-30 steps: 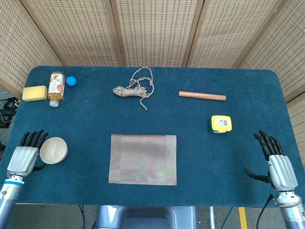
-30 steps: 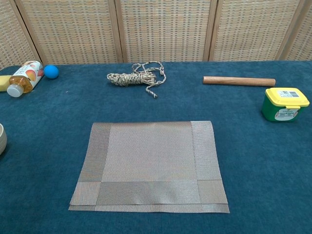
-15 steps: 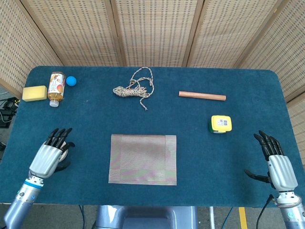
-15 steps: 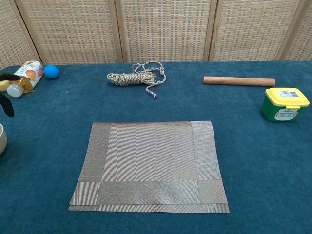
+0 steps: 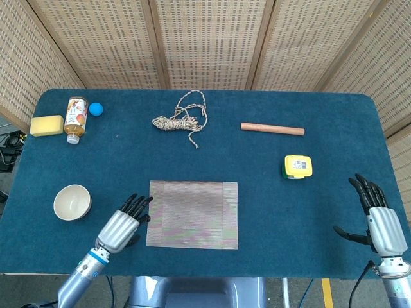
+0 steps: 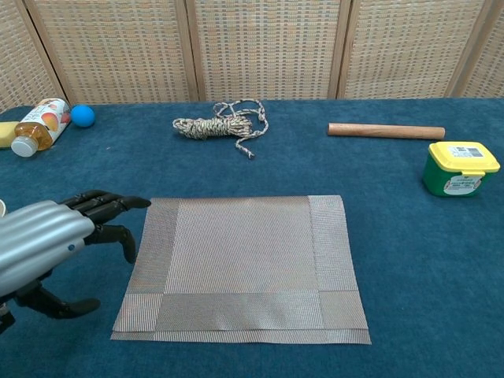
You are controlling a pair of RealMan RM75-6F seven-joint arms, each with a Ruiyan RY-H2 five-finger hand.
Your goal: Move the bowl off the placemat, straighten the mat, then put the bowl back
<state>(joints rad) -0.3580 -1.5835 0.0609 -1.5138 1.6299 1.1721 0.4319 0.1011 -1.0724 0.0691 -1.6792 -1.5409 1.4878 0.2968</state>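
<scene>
Left hand (image 5: 123, 224) | fingers apart, empty | beside placemat (image 5: 192, 213)

A cream bowl (image 5: 72, 202) and a grey-brown, finely striped placemat (image 5: 192, 213) lie on the dark blue desk (image 5: 321, 205).

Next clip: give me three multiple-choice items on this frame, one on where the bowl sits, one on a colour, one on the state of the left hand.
1. Where is the bowl?
A. on the placemat
B. on the cloth left of the placemat
C. in the right hand

2. What colour is the tub's lid?
A. red
B. white
C. yellow

3. The left hand is:
A. empty at the mat's left edge
B. holding the bowl
C. gripping the rope

Key: 1 B, bowl stands apart from the mat; 2 C, lid is plainly yellow; 3 A, fingers hold nothing.
</scene>
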